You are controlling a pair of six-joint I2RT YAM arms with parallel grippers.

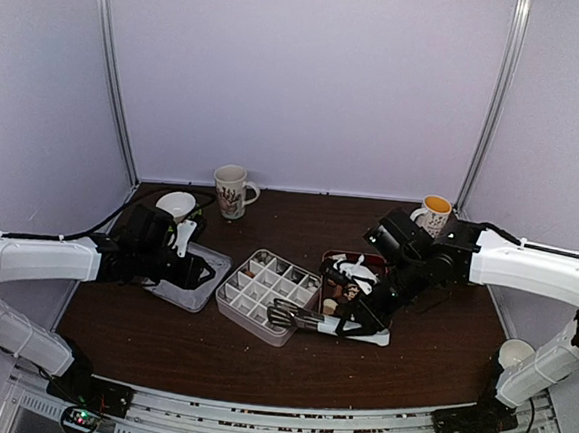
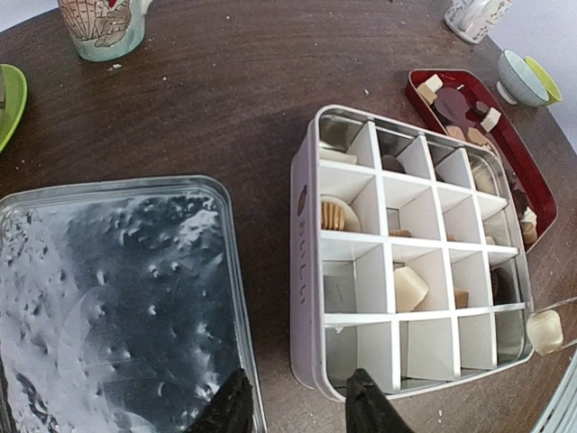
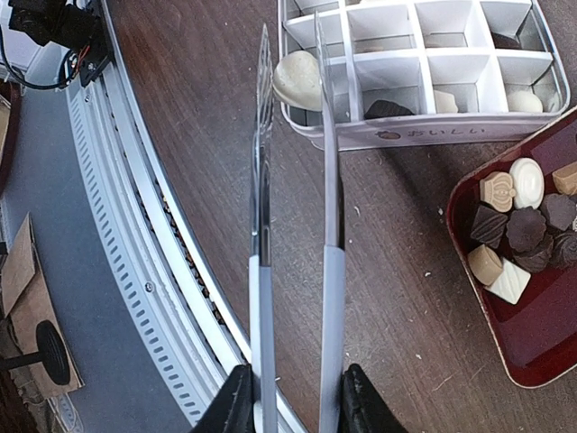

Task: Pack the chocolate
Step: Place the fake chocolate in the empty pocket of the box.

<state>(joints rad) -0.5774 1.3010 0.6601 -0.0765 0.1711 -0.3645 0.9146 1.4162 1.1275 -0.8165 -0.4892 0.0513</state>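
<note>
1. One pale chocolate piece (image 3: 297,79) is sitting pinched between the tips of the tongs (image 3: 329,180), right at an outer corner of the divided tin (image 3: 433,133); it is just beside the wall and not yet inside a cell; I judge it is being brought there for lowering into a corner cell.
2. The rest of the chocolate is lying in two places; a loose heap of dark, tan and white pieces (image 3: 518,225) is waiting in the dark red tray (image 3: 541,334) just beside the tin; other pieces (image 2: 410,287) are resting one to a cell in most of the tin, while a few cells are showing bare, so the packing is looking well along.
3. The right tool (image 3: 293,397) is clamping both arms of the tongs towards their handle end, squeezing them enough to be holding the piece; gripping that far back is giving reach over the tin without the fingers crowding the cells.
4. The left tool (image 2: 297,406) is hovering with its fingers apart and nothing between them, over the gap between the tin and its lid (image 2: 117,298); it is probably placed there for steadying the tin.
5. The lid is lying flat on the table (image 2: 225,108) beside the tin, leaving the cells open to the tongs.
</note>
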